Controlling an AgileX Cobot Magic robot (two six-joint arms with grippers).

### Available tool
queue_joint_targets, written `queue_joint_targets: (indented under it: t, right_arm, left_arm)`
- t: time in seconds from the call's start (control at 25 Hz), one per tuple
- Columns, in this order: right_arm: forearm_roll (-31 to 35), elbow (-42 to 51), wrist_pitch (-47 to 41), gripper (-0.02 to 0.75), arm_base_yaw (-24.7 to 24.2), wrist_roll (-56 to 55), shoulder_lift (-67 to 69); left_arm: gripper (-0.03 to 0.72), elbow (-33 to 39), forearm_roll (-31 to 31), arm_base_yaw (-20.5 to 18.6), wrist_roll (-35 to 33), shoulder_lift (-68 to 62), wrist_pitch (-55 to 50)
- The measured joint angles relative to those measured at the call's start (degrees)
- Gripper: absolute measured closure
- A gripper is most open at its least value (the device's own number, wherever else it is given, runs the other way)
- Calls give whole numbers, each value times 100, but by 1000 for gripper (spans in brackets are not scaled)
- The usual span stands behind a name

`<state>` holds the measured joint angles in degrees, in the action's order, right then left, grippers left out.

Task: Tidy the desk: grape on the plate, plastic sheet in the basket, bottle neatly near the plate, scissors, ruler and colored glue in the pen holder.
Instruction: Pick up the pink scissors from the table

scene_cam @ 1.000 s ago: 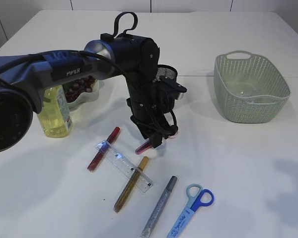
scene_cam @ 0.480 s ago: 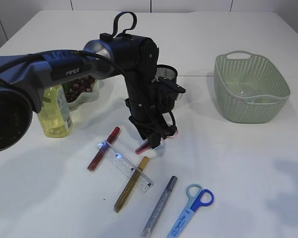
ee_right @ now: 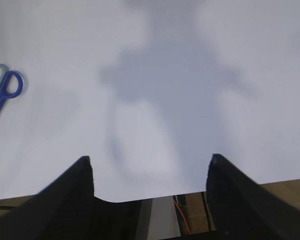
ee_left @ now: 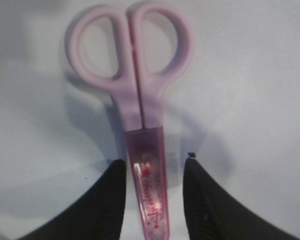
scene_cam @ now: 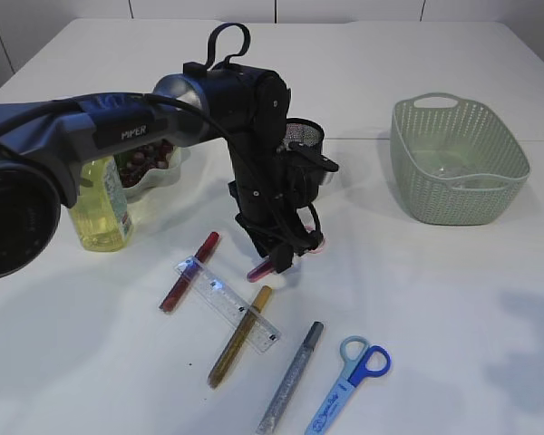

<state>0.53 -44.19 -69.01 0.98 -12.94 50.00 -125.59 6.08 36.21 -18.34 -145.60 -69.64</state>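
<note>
Over the last second the left gripper [ee_left: 154,200] has been held low at the pink scissors [ee_left: 135,100], and its jaws have been drawn in slightly. In the left wrist view the jaws are seen open, straddling the scissors' translucent blade cover with a gap on either side; nothing is grasped yet. A pickup for the mesh pen holder, just behind the arm, is judged to be in hand. The right gripper [ee_right: 149,175] is held wide open over bare table, empty, with the blue scissors [ee_right: 2,92] lying at the left edge of its view. "PIPER" is read on the left arm [scene_cam: 127,131]. Red script is printed on the pink blade cover, and dark script on the blue scissors' sheath [scene_cam: 331,417]; neither can be made out.
</note>
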Motion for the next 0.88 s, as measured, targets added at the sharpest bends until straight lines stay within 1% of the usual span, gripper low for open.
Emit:
queue_joint_targets:
  t: [0.88]
  right_arm:
    - [0, 0, 0, 193, 0, 13, 0]
  left_arm:
    - [419, 0, -11, 0, 0, -26, 0]
